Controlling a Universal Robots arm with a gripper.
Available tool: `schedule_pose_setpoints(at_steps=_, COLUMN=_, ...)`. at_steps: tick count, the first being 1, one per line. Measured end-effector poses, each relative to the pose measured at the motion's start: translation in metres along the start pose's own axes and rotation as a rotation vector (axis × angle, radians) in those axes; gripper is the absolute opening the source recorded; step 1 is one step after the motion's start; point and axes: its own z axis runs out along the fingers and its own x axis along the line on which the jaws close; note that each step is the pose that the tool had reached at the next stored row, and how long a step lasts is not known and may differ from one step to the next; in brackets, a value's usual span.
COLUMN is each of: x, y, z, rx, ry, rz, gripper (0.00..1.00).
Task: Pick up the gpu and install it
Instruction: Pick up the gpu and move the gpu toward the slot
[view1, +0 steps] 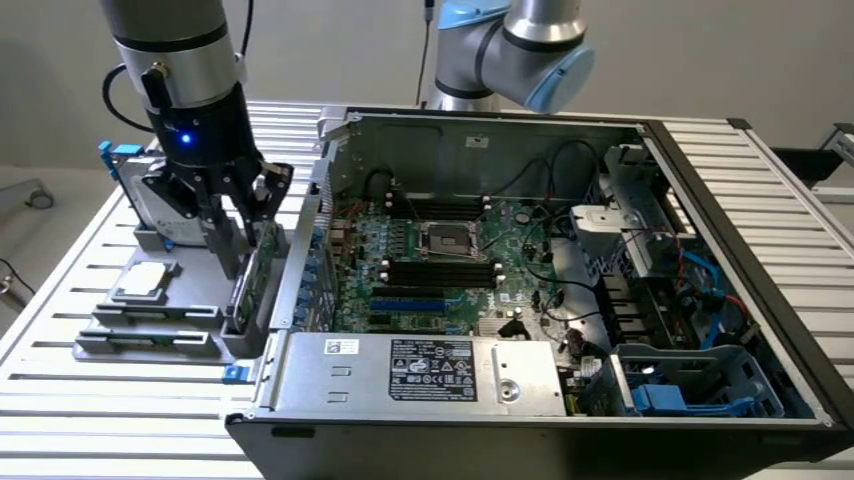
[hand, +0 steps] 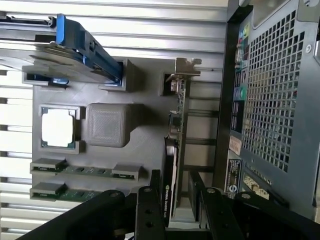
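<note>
Likely trouble: an off-centre pinch on the thin rectangular gpu card (view1: 254, 295) (hand: 178, 130), green circuit board on one face, black cooler shroud on the other, silver end bracket. Black two-fingered claw (view1: 238, 245) (hand: 173, 194) part open, nothing held, one finger either side of the card's upper edge. If closed unevenly, could tilt or twist the card in its slot. Could also slip on the smooth shroud. Tight quarters: just beside the perforated metal wall of the open black computer case (hand: 272, 100), so a knock possible on any sideways drift. Possible snag of the bracket on the grey plastic holder tray (view1: 160, 345) if raised crooked. Possible harm to bare board parts from a hard squeeze.

Gpu card: standing on edge, upright, in a slot of the holder tray on the slatted aluminium worktop (view1: 80, 410). At the exterior view's left of the case, outside it, apart from the motherboard. Edge-on in the wrist view, with a green logo patch on the shroud near the fingers. Looks seated, not lifted.
</note>
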Motion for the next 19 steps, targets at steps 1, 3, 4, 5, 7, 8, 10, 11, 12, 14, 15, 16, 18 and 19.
schedule_pose_setpoints(at_steps=1, x=0.000, y=0.0003, z=0.0019, rx=0.0000, ry=0.0000, rz=0.000, gripper=0.36)
schedule_pose_setpoints(at_steps=3, x=0.001, y=0.0009, z=0.0055, rx=0.0001, ry=0.0001, rz=0.000, gripper=0.36)
schedule_pose_setpoints(at_steps=4, x=0.001, y=0.0012, z=0.0074, rx=0.0001, ry=0.0001, rz=0.000, gripper=0.36)
schedule_pose_setpoints(at_steps=5, x=0.001, y=0.0015, z=0.0092, rx=0.0001, ry=0.0001, rz=0.000, gripper=0.36)
schedule_pose_setpoints(at_steps=7, x=0.001, y=0.0020, z=0.0128, rx=0.0000, ry=0.0000, rz=0.000, gripper=0.36)
schedule_pose_setpoints(at_steps=8, x=0.002, y=0.0022, z=0.0148, rx=0.0000, ry=0.0000, rz=0.000, gripper=0.36)
schedule_pose_setpoints(at_steps=10, x=0.002, y=0.0022, z=0.0183, rx=0.0001, ry=0.0001, rz=0.000, gripper=0.36)
schedule_pose_setpoints(at_steps=11, x=0.002, y=0.0022, z=0.0201, rx=0.0001, ry=-0.0001, rz=0.000, gripper=0.36)
schedule_pose_setpoints(at_steps=12, x=0.002, y=0.0023, z=0.0219, rx=0.0001, ry=-0.0007, rz=0.000, gripper=0.36)
schedule_pose_setpoints(at_steps=14, x=0.002, y=0.0023, z=0.0256, rx=0.0000, ry=-0.0025, rz=0.000, gripper=0.36)
schedule_pose_setpoints(at_steps=15, x=0.002, y=0.0023, z=0.0273, rx=0.0002, ry=-0.0029, rz=0.000, gripper=0.36)
schedule_pose_setpoints(at_steps=16, x=0.002, y=0.0023, z=0.0293, rx=0.0002, ry=-0.0030, rz=0.001, gripper=0.36)
schedule_pose_setpoints(at_steps=18, x=0.002, y=0.0023, z=0.0329, rx=0.0001, ry=-0.0031, rz=0.004, gripper=0.36)
schedule_pose_setpoints(at_steps=19, x=0.002, y=0.0023, z=0.0347, rx=0.0000, ry=-0.0031, rz=0.005, gripper=0.36)
